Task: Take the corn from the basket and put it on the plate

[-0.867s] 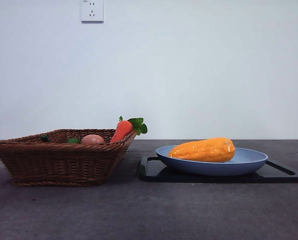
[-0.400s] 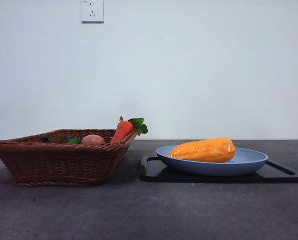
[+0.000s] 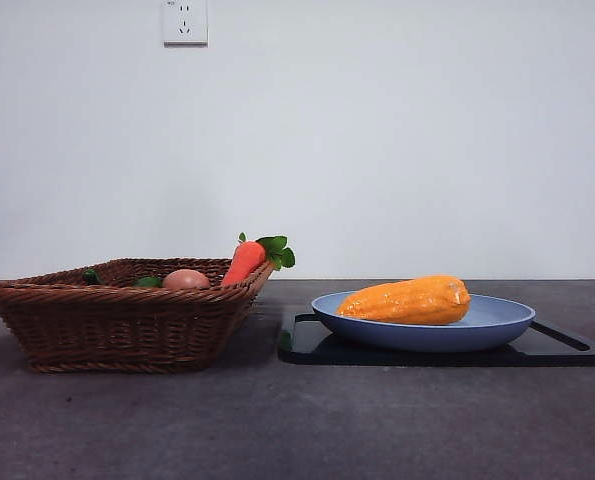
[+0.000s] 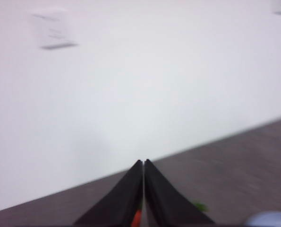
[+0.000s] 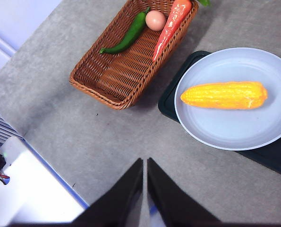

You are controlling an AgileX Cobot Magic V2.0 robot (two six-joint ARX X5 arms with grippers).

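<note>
One corn [image 3: 407, 300] on the plate [image 3: 497, 322], no legible writing anywhere.

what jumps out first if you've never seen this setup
The bright corn lies on the light blue plate, which sits on a black tray. Beside it, the woven basket holds a carrot propped against its rim, a green pepper and a small round pinkish item. Neither hand touches anything; both are shut.

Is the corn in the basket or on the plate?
On the plate. The corn lies flat on the blue plate, outside the basket, with no gripper touching it.
</note>
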